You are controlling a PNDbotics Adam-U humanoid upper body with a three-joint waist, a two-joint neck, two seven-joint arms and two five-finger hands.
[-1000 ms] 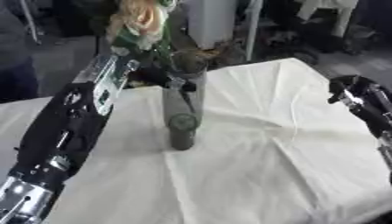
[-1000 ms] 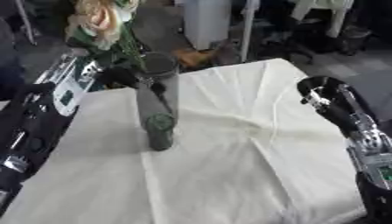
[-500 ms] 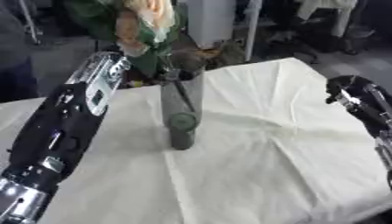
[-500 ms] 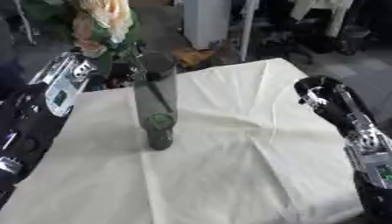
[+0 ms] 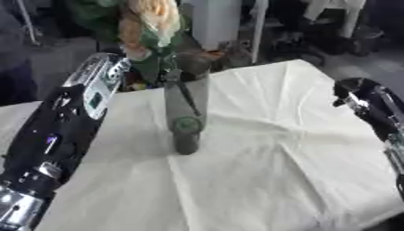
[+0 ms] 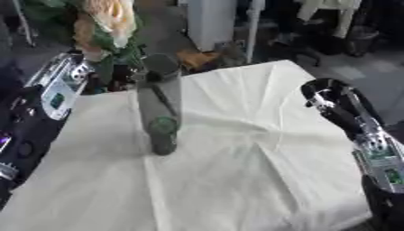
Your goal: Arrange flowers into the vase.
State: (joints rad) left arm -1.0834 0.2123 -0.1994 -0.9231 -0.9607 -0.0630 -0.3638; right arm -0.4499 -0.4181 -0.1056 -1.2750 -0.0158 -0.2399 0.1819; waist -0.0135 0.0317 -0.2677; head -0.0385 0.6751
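Left hand [image 5: 146, 74] has let go of the cream-and-green artificial flower bunch [image 5: 150, 20] in the tall grey-green glass vase [image 5: 186, 113] — stem already inside, fingers hidden; right hand [image 6: 328, 97] idles, fingers unreadable.

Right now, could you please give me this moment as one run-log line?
left hand: hidden behind flowers | stem in vase | right hand: idle at cloth's right edge

The left arm [image 5: 67, 122] is glossy black with a silver-white panel near its upper end carrying a small green marking, and a silver ring joint low down. The right hand [image 6: 328, 97] is black with silver fittings; behind it the forearm [image 6: 378, 155] shows a silver-grey plate with a green patch.
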